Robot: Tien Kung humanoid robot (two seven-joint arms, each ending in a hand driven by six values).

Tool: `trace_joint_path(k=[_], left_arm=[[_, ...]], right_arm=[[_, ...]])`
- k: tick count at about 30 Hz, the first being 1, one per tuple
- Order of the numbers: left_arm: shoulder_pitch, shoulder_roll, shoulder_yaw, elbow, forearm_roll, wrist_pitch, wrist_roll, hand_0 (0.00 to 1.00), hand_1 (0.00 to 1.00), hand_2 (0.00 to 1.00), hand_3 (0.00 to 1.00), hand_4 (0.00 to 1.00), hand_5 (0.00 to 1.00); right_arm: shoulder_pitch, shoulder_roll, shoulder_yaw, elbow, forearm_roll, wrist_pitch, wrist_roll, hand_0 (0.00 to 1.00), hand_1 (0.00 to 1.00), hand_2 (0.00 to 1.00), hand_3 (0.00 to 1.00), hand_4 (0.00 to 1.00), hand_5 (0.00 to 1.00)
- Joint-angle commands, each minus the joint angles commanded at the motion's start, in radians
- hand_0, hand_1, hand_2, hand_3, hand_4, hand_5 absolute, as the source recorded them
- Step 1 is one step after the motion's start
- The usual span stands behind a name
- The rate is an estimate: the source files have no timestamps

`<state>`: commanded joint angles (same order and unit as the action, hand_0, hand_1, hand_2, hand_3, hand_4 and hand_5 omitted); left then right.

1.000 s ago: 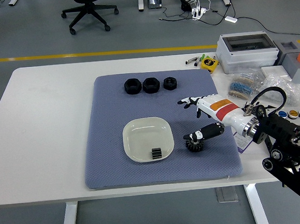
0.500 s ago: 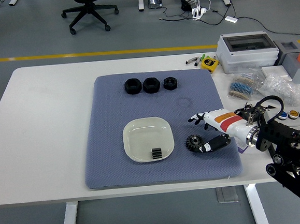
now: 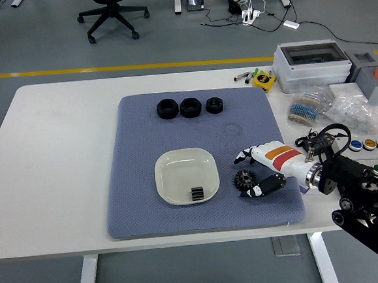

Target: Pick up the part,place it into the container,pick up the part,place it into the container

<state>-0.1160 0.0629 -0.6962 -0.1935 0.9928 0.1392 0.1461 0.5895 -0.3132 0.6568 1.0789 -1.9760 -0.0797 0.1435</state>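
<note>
A black gear [image 3: 245,178] lies flat on the blue-grey mat [image 3: 148,210], just right of the white dish [image 3: 171,164]. Inside the dish, near its front edge, sits a small black ribbed part [image 3: 196,193]. My right hand [image 3: 249,173] reaches in from the right and brackets the gear. Its thumb [image 3: 263,187] lies low against the gear's front right side. Its fingers [image 3: 246,155] are spread just behind the gear. The hand is open and the gear rests on the mat.
Three black nuts [image 3: 189,107] stand in a row at the mat's far edge. Right of the mat are a grey plastic box [image 3: 310,63], bags of small parts [image 3: 307,109], a yellow tape measure [image 3: 263,79] and coloured buttons [image 3: 372,144].
My right hand dropped from a raised pose over the mat to the gear's level and pulled back right, then edged left. The gear shifted slightly on the mat.
</note>
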Motion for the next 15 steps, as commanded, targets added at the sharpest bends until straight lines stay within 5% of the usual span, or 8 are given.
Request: trace_joint_path(k=[3, 4, 15], left_arm=[[-0.001, 0.001, 0.006, 0.000, -0.009, 0.001, -0.002, 0.741, 0.698, 0.650, 0.584, 0.642, 0.618], [-0.001, 0.001, 0.006, 0.000, -0.009, 0.001, -0.002, 0.741, 0.699, 0.648, 0.584, 0.641, 0.618], [-0.001, 0.002, 0.009, 0.000, -0.013, 0.001, -0.002, 0.741, 0.699, 0.647, 0.583, 0.642, 0.617]], right_arm=[[0.009, -0.005, -0.017, -0.004, -0.002, -0.002, 0.003, 0.416, 0.562, 0.635, 0.638, 0.952, 0.432], [0.016, -0.008, -0.027, -0.004, -0.007, -0.003, 0.002, 0.357, 0.510, 0.529, 0.551, 0.911, 0.428], [0.072, -0.022, -0.110, 0.008, -0.041, 0.001, 0.000, 0.315, 0.480, 0.507, 0.537, 0.888, 0.425]])
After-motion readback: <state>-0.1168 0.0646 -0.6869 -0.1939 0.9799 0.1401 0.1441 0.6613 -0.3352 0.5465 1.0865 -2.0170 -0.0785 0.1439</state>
